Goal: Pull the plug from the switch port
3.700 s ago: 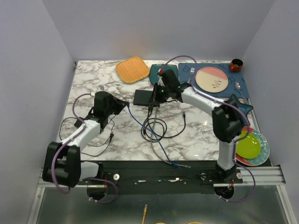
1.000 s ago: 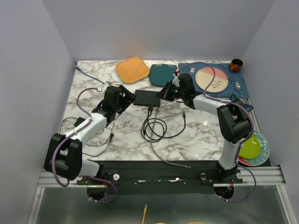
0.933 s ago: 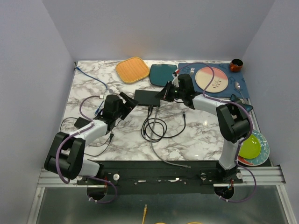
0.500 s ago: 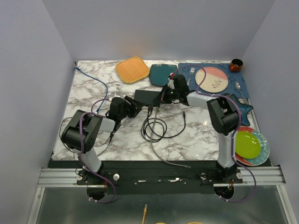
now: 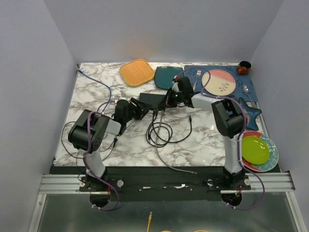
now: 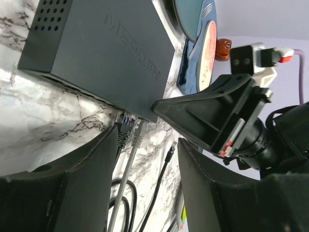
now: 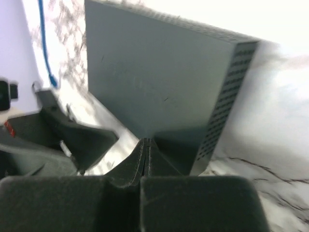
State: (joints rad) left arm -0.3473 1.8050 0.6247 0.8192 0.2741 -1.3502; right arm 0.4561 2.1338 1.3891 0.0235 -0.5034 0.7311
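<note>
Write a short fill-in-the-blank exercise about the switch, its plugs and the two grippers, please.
1. The right gripper is ___, with its tips at the switch.
2. The switch holds ___ plugs: a black plug and a grey plug.
3. The left gripper faces these plugs with its jaws ___.

Missing words: shut; two; open.

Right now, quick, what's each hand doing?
Left hand: open, facing the grey and black plugs in the flat matte-black switch.
Right hand: shut, empty, at that switch's edge.
</note>
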